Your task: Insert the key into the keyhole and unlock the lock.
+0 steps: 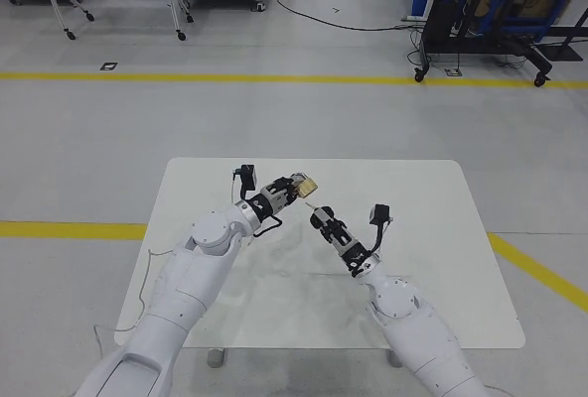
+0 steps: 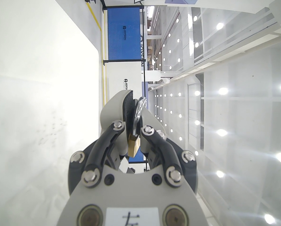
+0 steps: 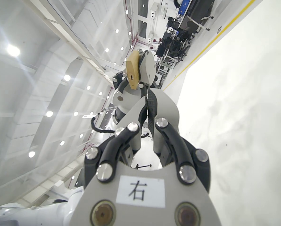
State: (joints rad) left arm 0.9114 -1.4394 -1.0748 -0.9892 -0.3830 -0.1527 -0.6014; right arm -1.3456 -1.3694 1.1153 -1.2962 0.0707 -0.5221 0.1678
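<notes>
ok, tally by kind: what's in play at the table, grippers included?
Brass padlock: 1
Small thin metal key: 1
Left gripper, right gripper: 2
White rounded table: 1
Total: 5

One-character sticker (image 2: 132, 217) on left claw (image 2: 134, 104), second sticker (image 3: 140, 191) on right claw (image 3: 150, 94), lettered blue panel (image 2: 124, 36)

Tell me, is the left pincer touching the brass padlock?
Touching. The left wrist view shows the left pincer shut on the silver shackle of the padlock.
</notes>
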